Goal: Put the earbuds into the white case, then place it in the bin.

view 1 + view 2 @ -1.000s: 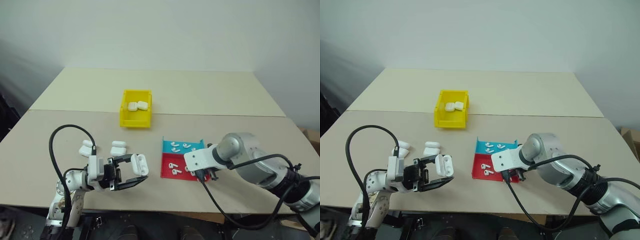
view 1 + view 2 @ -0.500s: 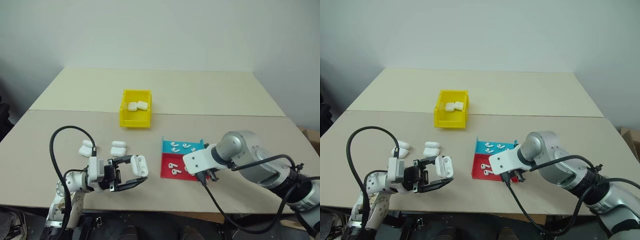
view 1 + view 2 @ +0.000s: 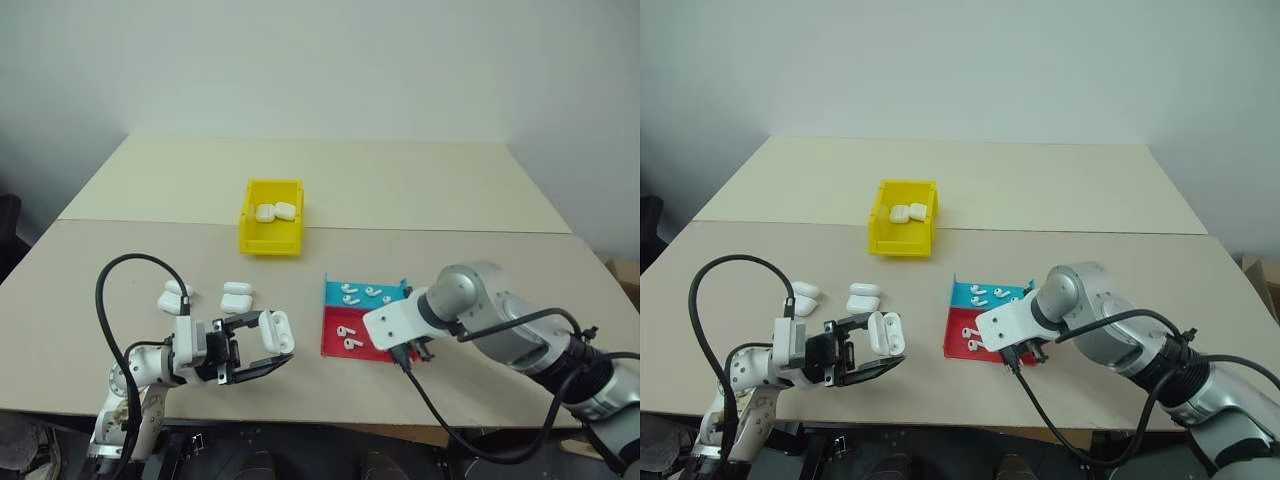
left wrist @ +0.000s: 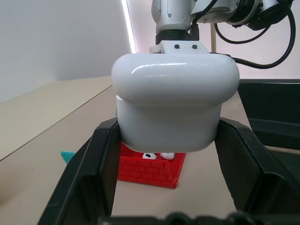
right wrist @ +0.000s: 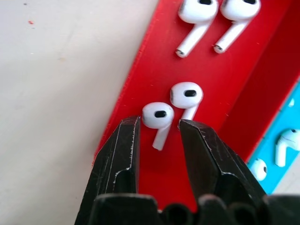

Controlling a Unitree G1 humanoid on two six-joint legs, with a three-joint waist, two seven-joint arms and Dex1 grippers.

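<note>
My left gripper [image 3: 279,346] is shut on a white case [image 3: 278,331] and holds it above the table's near edge. The case [image 4: 173,108] sits between the two black fingers [image 4: 101,154]. My right gripper [image 5: 159,127] points down over the red half of the tray [image 5: 150,65]. It is open, and its tips straddle the stem of one earbud [image 5: 158,116] that lies on the tray. Another earbud [image 5: 186,95] lies just beside the first. Several more earbuds [image 3: 347,343] lie across the tray. The yellow bin [image 3: 270,240] stands farther back with two cases [image 3: 275,212] inside.
Two more white cases [image 3: 172,297] [image 3: 237,296] lie on the table beyond my left gripper. The tray's blue half [image 3: 335,290] holds several earbuds. A seam runs across the table behind the bin. Black cables loop from both wrists.
My right wrist has turned slightly above the red tray. The left gripper with its case has stayed put.
</note>
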